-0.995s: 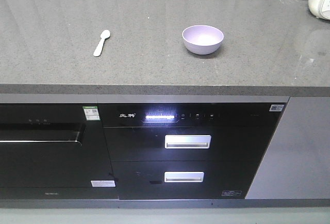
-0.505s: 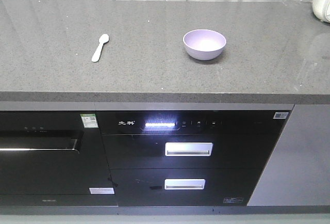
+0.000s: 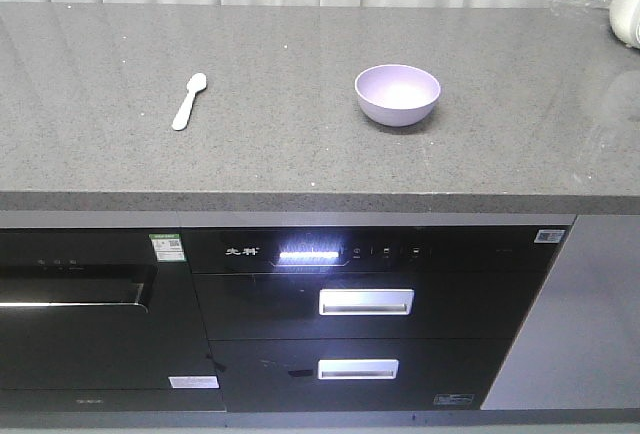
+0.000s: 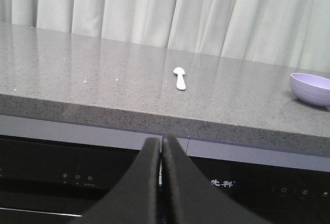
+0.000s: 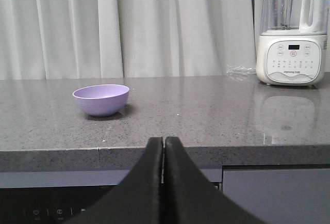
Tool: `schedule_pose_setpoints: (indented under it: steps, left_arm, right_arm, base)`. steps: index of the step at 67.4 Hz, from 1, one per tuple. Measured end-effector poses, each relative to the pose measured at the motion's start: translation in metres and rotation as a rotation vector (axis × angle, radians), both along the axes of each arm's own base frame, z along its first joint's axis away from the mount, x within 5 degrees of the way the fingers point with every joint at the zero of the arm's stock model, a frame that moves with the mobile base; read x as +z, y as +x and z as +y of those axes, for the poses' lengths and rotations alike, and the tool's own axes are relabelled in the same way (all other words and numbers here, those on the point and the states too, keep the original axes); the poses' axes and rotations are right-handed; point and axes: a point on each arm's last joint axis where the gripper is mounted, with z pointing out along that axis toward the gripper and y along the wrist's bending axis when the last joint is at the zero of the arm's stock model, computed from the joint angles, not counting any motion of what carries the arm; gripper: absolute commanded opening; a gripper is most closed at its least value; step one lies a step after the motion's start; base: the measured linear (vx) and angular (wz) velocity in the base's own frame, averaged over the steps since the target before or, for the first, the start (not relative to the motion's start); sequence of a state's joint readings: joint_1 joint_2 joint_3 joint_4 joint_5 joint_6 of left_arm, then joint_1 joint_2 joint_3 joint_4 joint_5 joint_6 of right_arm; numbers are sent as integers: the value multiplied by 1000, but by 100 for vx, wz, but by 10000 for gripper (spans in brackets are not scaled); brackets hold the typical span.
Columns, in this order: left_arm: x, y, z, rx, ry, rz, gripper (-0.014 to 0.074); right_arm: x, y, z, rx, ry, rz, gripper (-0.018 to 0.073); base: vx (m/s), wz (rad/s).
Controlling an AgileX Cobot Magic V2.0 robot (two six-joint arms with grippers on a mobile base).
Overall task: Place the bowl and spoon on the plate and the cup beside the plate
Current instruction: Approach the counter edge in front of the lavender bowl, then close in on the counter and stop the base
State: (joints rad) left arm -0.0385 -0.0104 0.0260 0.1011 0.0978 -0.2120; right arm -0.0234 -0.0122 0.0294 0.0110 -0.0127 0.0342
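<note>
- We are keeping the left claw (image 4: 161, 141) pressed shut on nothing, higher than the front edge of the grey speckled stone counter (image 3: 300, 159).
- We are keeping the right claw (image 5: 163, 141) the same way: fingers together, empty, in front of the counter edge.
- The small white spoon (image 4: 180, 78) is lying flat on the counter, ahead of the left claw and a little to its right, well apart from it.
- The round lavender-purple plastic-looking bowl (image 5: 101, 99) is standing upright and empty, ahead of the right claw and off to its left, also well apart.
- A white blender (image 5: 292, 33) is standing far ahead and to the right of the right claw.
- We are finding neither the plate nor the cup in any view.
- We are judging 0 of the 3 placements done: bowl and spoon are sitting apart on bare counter, so everything is left to do.
</note>
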Motion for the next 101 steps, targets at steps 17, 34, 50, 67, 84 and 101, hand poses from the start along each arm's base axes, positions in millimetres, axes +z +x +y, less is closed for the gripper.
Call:
schedule_pose_setpoints:
  steps: [17, 34, 50, 67, 84, 101]
  left_arm:
    - [0, 0, 0, 0, 0, 0, -6]
    - [0, 0, 0, 0, 0, 0, -6]
    - [0, 0, 0, 0, 0, 0, -6]
    - [0, 0, 0, 0, 0, 0, -6]
    - [0, 0, 0, 0, 0, 0, -6]
    - [0, 0, 0, 0, 0, 0, -6]
  right_arm:
    - [0, 0, 0, 0, 0, 0, -4]
    - [0, 0, 0, 0, 0, 0, -4]
    - [0, 0, 0, 0, 0, 0, -4]
    - [0, 0, 0, 0, 0, 0, -4]
    - [0, 0, 0, 0, 0, 0, -4]
    - [0, 0, 0, 0, 0, 0, -4]
  base:
    - [4, -1]
    - [4, -1]
    - [5, -1]
    - [7, -2]
    - [8, -2]
    - [8, -2]
